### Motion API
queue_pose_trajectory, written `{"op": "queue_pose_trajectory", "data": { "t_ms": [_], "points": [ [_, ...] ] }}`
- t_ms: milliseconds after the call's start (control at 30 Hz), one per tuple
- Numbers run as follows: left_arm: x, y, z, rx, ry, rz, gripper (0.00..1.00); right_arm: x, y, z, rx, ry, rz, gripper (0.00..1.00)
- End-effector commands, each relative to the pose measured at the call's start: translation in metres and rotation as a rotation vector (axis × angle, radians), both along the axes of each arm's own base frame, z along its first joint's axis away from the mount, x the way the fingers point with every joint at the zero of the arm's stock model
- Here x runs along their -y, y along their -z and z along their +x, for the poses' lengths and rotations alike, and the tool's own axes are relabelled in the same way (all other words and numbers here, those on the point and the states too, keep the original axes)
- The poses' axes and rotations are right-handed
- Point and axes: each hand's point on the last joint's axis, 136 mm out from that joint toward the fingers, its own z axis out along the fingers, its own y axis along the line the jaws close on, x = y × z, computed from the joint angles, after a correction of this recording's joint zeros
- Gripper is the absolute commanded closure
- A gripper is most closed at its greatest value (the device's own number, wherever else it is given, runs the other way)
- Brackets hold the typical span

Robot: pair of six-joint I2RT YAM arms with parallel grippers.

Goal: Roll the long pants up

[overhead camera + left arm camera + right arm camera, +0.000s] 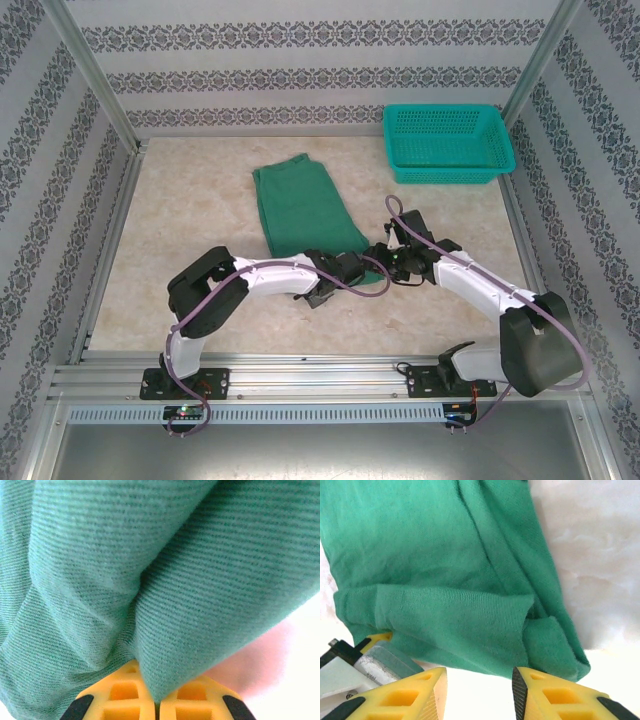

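My left gripper [156, 702] is pinching the pants [305, 205], flat beside the basket [450, 172], at their hem farthest from it, right gripper [480, 690] spread just short (soft, floppy cloth; I'd grip the doubled hem corners).

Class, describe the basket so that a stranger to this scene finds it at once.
Start at the marbled table. In its far right corner sits the teal mesh basket. Unlike the flat green pants to its left, it is rigid, rectangular and perforated.
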Motion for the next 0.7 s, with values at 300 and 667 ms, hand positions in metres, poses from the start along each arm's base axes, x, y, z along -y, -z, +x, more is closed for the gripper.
{"op": "queue_pose_trajectory", "data": {
  "t_ms": [300, 667],
  "points": [
    [0.034, -0.072, -0.066, -0.43, -0.081, -0.3, 1.0, 0.03, -0.038, 0.048, 0.089, 0.086, -0.006, 0.59],
    [0.001, -0.101, -0.018, -0.589, -0.444, -0.608, 1.0, 0.029, -0.049, 0.047, 0.114, 0.081, 0.005, 0.58]
  ]
}}
